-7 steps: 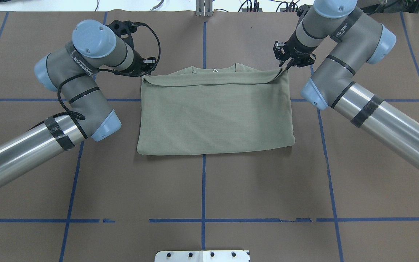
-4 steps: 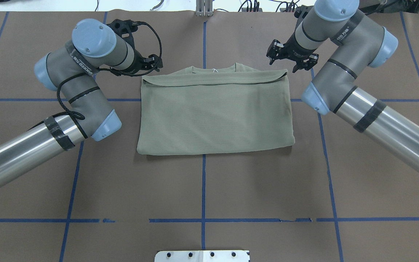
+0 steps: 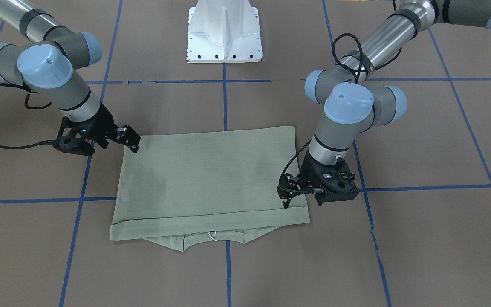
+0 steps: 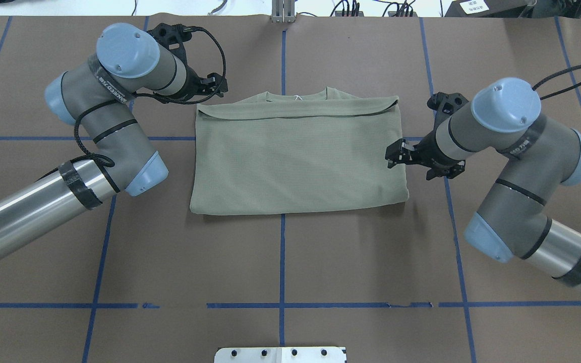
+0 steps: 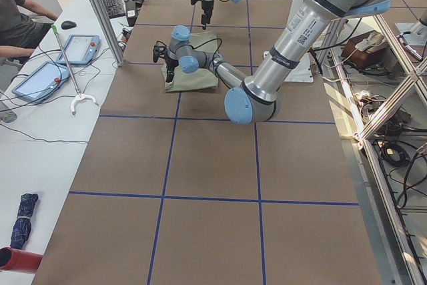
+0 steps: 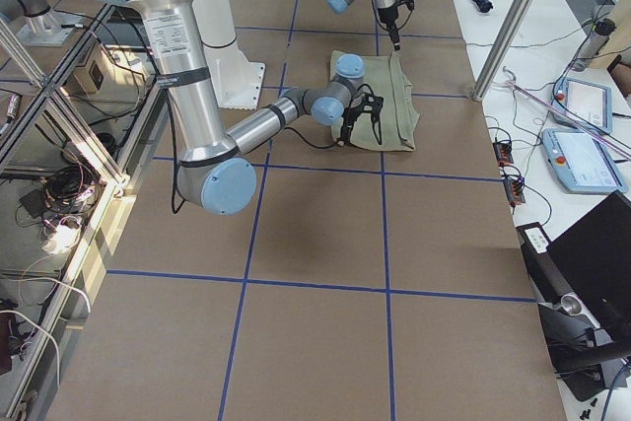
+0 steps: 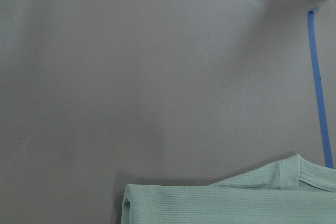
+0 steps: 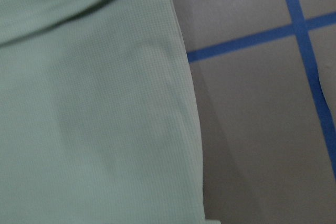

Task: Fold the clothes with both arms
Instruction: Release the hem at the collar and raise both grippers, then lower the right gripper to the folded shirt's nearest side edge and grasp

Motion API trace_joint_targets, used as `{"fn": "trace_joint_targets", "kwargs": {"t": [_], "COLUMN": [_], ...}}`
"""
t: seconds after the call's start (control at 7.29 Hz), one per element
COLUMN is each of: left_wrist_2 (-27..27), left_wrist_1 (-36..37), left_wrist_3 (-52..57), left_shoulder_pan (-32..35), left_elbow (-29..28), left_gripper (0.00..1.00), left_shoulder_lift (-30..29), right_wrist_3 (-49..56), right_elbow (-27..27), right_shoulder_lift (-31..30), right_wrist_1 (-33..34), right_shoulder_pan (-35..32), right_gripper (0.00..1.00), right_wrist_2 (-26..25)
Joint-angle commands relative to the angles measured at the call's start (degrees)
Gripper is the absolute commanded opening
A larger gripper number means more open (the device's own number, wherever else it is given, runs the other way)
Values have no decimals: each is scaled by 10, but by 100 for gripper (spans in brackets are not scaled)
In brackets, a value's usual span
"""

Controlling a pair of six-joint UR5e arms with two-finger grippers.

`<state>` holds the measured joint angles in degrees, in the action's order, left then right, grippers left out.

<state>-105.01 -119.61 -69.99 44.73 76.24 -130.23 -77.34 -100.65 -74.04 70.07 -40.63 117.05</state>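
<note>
The pale sage-green shirt (image 4: 298,156) lies flat on the brown table, folded into a rectangle. Its collar and white label (image 4: 296,96) poke out at the far edge. It also shows in the front view (image 3: 211,179) and in both wrist views (image 7: 226,203) (image 8: 89,108). My left gripper (image 4: 211,86) (image 3: 304,199) hovers open at the shirt's far left corner and holds nothing. My right gripper (image 4: 415,162) (image 3: 116,144) is open and empty, over the middle of the shirt's right edge. No fingers show in the wrist views.
The white pedestal base (image 3: 224,34) (image 4: 280,354) stands at the robot's side of the table. Blue tape lines (image 4: 282,262) grid the table. An operators' bench with tablets (image 5: 80,48) and a seated person (image 5: 17,18) lies beyond the far edge.
My right gripper let go of the shirt's far right corner, opened, and swung back along the right edge to its middle. My left gripper opened and barely moved.
</note>
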Motion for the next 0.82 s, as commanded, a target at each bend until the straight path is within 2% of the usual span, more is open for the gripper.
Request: {"fn": "trace_joint_targets", "kwargs": {"t": [0.0, 0.41, 0.55, 0.69], "left_wrist_2": [1, 1, 1, 1], "left_wrist_1": [-1, -4, -4, -4], "left_wrist_3": [-1, -1, -1, 0], "left_shoulder_pan": [0, 0, 0, 0], "left_elbow": [1, 1, 1, 1], "left_gripper": [100, 100, 100, 100], "left_shoulder_lift": [2, 2, 3, 3], "right_wrist_3": [-4, 2, 1, 1], "right_elbow": [-7, 16, 21, 19], "right_shoulder_lift": [-8, -6, -5, -2], "right_wrist_1": [0, -6, -6, -6], "right_shoulder_pan": [32, 33, 34, 33], "right_gripper": [97, 72, 58, 10], "right_wrist_2": [-11, -29, -31, -28]}}
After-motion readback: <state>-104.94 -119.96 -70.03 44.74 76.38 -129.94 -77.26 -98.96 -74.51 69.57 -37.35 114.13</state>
